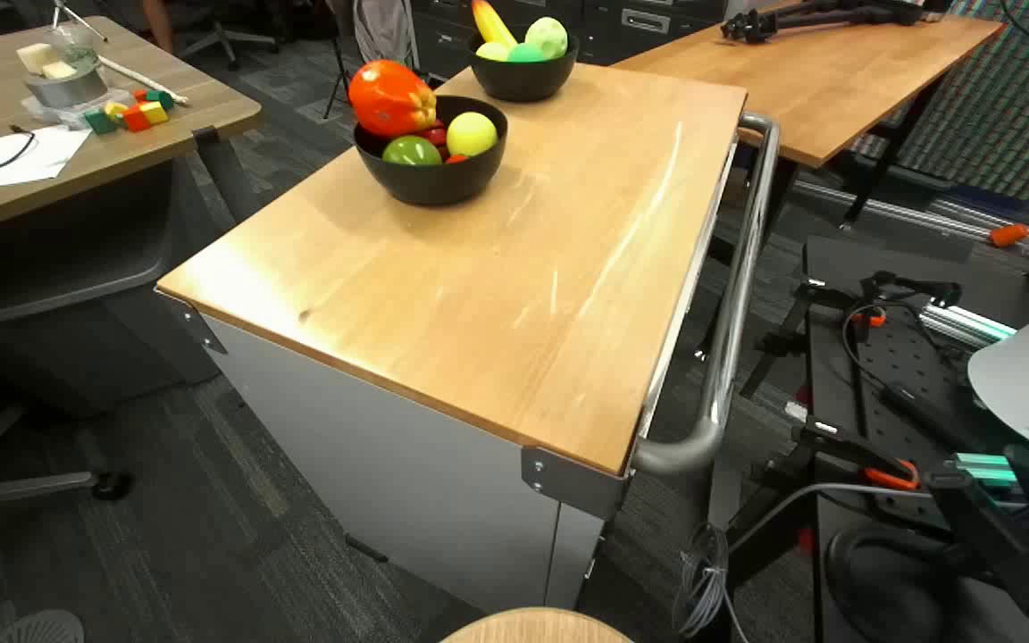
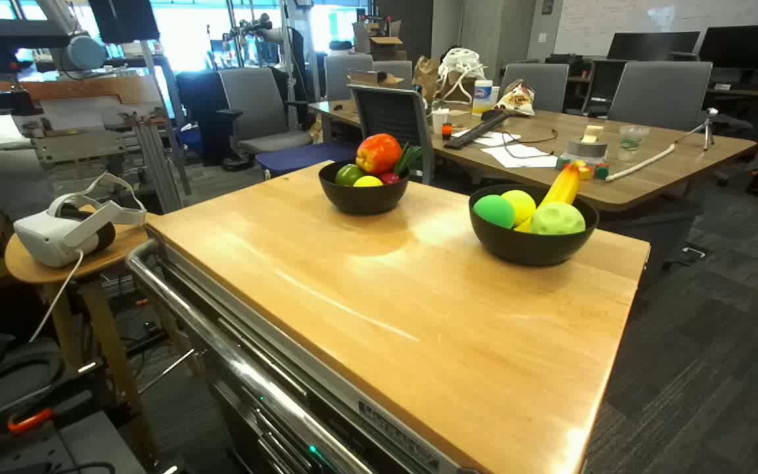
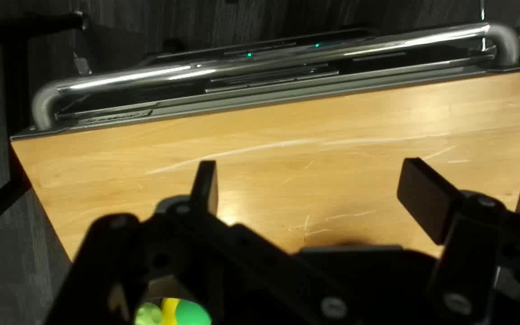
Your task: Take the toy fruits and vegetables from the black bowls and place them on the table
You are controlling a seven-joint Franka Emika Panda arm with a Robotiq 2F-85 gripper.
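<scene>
The hand (image 3: 309,185) is spread wide over the tabletop (image 1: 559,241) and has hold of nothing. On the tabletop, the red-fruit bowl (image 1: 432,187) holds a big red fruit (image 1: 385,98) heaped over a green ball (image 1: 412,150), a yellow ball (image 1: 472,134) and a leafy radish (image 2: 389,178); the banana bowl (image 2: 533,249) holds a banana (image 2: 560,189), a dimpled ball (image 2: 556,219), a bright green ball (image 2: 492,210) and a yellow-green ball (image 2: 519,205).

They look like hollow plastic: probably light, stiff, hard to break, and slick enough to squirt out of a lopsided squeeze. The big red fruit stands well above its bowl's rim, so its bulging sides seem the easiest hold; the banana is best pinched across its raised upper length. The balls lie lower, where rim and neighbours leave little room to reach in, and a snagged bowl could slide or tip. Once put down, the balls may roll.

A metal bar (image 1: 745,259) runs along one edge of the tabletop. In an exterior view a chair (image 2: 392,122) shows behind the red-fruit bowl. A desk (image 1: 211,112) with toy blocks (image 1: 135,118) stands apart and should not get in the way.
</scene>
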